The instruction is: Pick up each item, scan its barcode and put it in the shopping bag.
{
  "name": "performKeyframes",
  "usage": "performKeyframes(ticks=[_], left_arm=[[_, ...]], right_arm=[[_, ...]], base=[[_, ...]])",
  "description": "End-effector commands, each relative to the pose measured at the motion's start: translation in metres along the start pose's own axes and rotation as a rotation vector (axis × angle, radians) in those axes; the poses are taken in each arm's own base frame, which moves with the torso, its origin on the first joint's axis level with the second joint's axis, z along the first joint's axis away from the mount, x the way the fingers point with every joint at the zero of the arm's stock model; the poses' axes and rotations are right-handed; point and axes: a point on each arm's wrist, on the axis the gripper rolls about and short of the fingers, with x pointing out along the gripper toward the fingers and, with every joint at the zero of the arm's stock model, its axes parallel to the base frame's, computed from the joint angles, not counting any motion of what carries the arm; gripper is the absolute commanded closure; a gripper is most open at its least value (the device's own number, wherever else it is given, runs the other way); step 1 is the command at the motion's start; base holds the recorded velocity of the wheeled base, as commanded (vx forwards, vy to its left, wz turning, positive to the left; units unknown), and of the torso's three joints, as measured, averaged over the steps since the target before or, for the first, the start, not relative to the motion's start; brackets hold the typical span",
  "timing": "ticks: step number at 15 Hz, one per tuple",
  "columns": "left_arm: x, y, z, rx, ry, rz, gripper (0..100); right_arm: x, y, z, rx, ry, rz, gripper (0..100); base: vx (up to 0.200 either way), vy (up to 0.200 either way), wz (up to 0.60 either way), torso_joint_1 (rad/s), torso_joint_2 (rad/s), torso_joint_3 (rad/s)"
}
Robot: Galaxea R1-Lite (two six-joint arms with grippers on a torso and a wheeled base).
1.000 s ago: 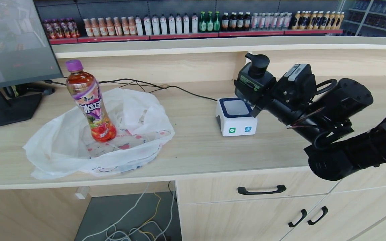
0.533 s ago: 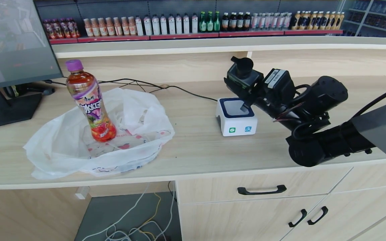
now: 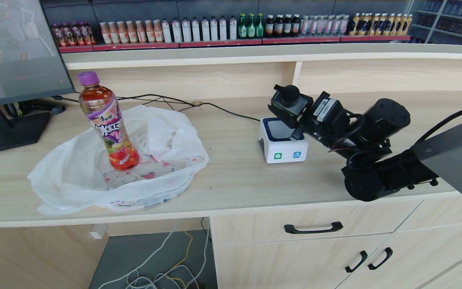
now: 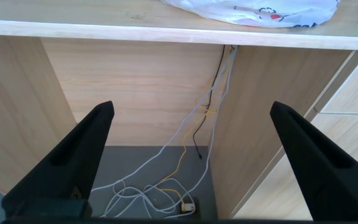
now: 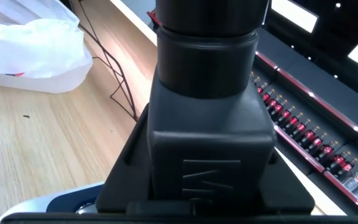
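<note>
Holding a dark black-capped bottle (image 3: 289, 96) in my right gripper (image 3: 295, 114) over the scanner (image 3: 282, 146), label unreadable; left gripper (image 4: 191, 109) gapes empty.

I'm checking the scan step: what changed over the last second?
The right gripper, jaws shut on the dark bottle, carried it left and lower, from up and to the right of the scanner to close above it. The juice bottle standing in the bag kept its place, and the scanner did not move.
</note>
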Motion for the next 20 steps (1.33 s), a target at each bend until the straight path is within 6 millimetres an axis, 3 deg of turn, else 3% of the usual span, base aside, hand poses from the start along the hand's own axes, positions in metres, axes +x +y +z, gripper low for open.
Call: performKeyframes(ticks=[1,20], left_arm=[[0.0,0.0,0.0,0.0,0.0,0.0,0],[0.0,0.0,0.0,0.0,0.0,0.0,0]], right_arm=[[-0.0006,0.0005,-0.0011,-0.003,-0.001,0.006,100],[-0.0054,0.0041,-0.0056,-0.004,0.009,0.028,100]], base=[[0.0,0.0,0.0,0.0,0.0,0.0],[0.0,0.0,0.0,0.0,0.0,0.0]])
